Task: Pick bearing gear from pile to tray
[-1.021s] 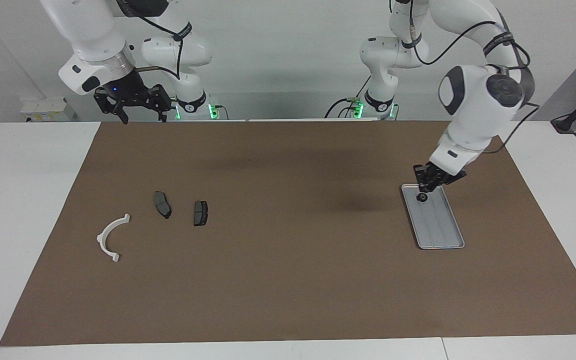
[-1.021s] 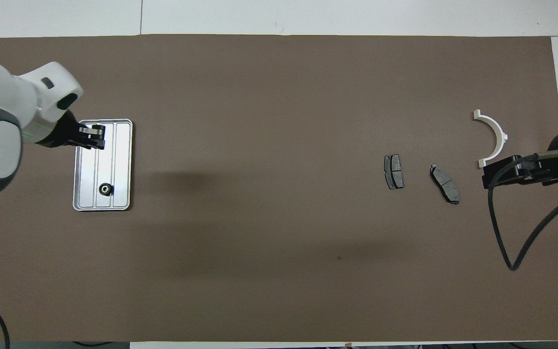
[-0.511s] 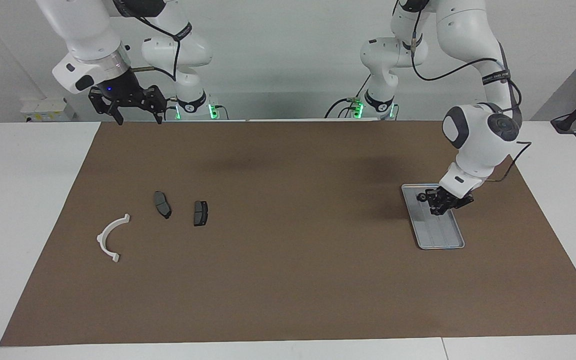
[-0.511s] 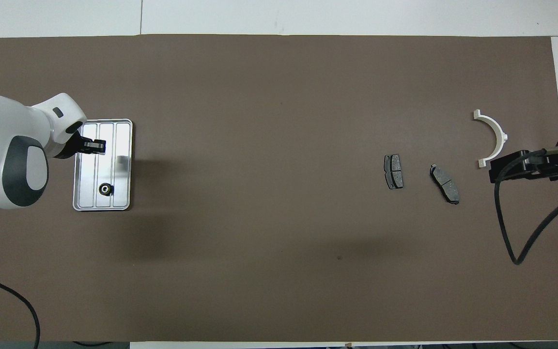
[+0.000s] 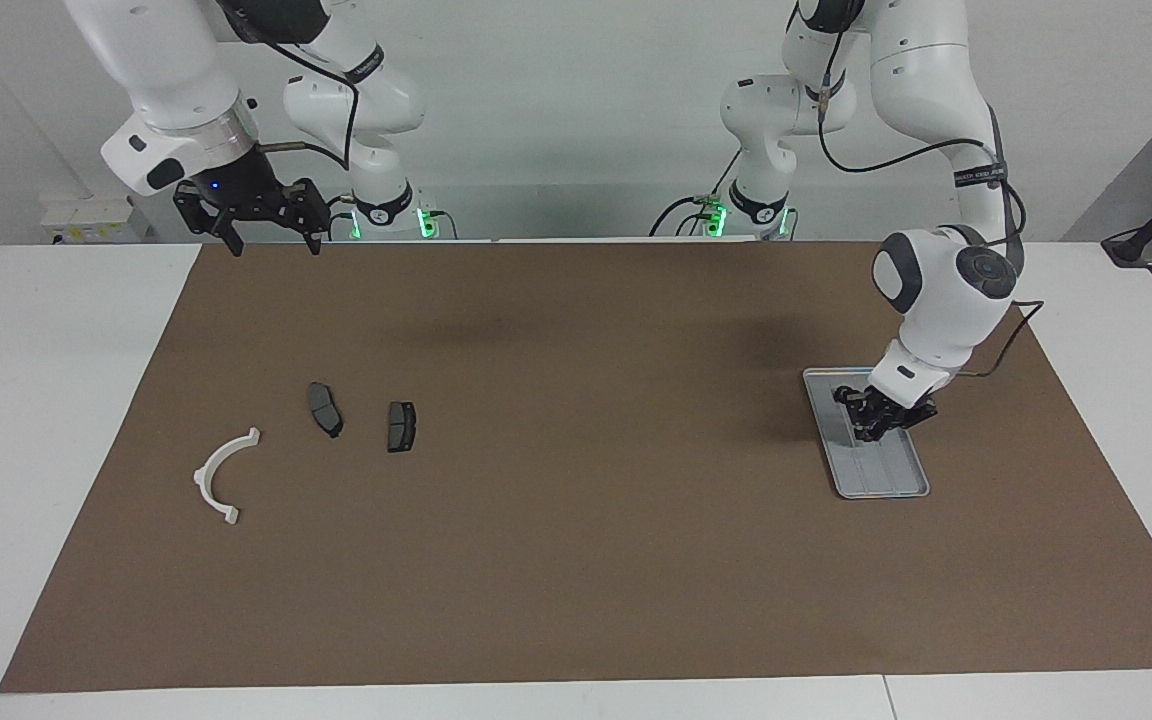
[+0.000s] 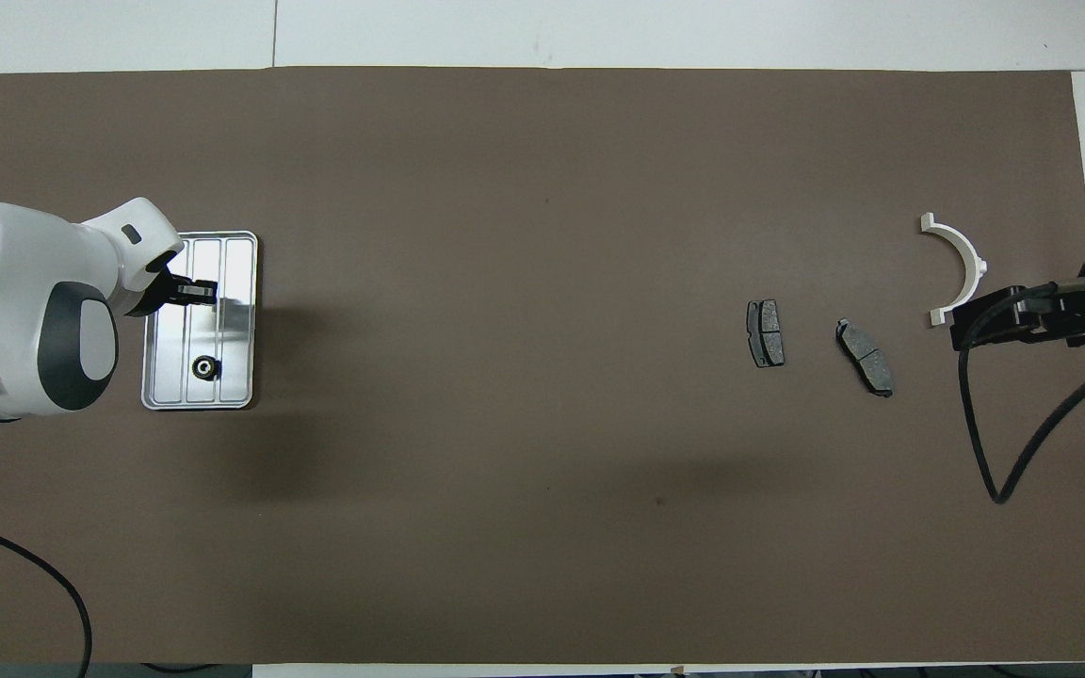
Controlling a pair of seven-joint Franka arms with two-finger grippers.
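Black ring (image 6: pixel 205 368) on tray (image 6: pixel 239 247) — overhead view only, arm-hidden facing.

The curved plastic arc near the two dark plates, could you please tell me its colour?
White; the curved plastic arc shows best in the facing view.

The mat (image 5: pixel 576 560) lies bare across its middle and along the edge farthest from the robots. Toward the right arm's end lie a white arc (image 5: pixel 223 476) and two dark plates (image 5: pixel 325 408) (image 5: pixel 401 426), apart. At the left arm's end, the left gripper (image 5: pixel 868 428) hangs low over the tray (image 5: pixel 891 482), above its middle.
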